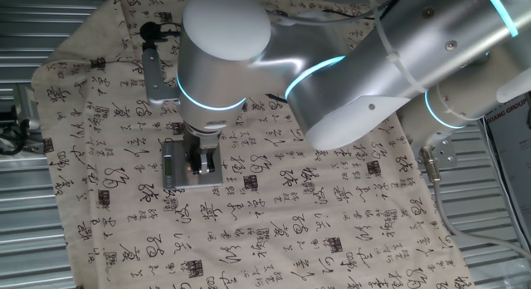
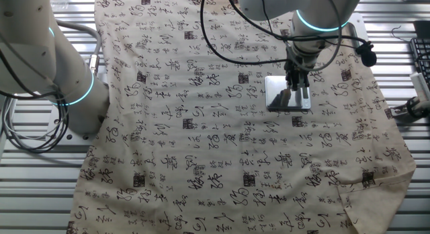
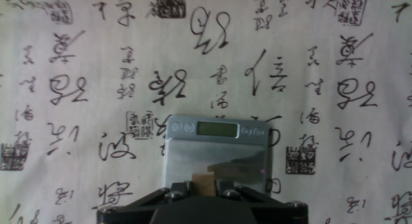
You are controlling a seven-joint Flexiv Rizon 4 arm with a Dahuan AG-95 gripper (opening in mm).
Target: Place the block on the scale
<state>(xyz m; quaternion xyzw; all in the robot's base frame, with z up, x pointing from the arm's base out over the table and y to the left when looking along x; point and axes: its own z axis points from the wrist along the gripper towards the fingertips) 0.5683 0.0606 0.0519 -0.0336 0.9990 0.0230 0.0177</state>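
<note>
The scale (image 3: 215,156) is a flat grey metallic square with its display strip on the far edge in the hand view. It also shows in one fixed view (image 1: 176,168) and in the other fixed view (image 2: 275,93). My gripper (image 3: 203,188) hangs directly over the scale plate, shut on the block (image 3: 203,184), a small tan wooden cube held between the two dark fingers. In the other fixed view the gripper (image 2: 297,93) points straight down onto the scale, with a tan block (image 2: 285,97) by the fingertips. In one fixed view the gripper (image 1: 202,163) covers the block.
A beige cloth (image 2: 201,160) printed with black calligraphy and dark square stamps covers the table. The arm's large silver body (image 1: 348,65) hangs over the far half. Slatted metal table (image 1: 25,198) shows round the cloth; a keyboard edge (image 2: 420,59) lies at the right.
</note>
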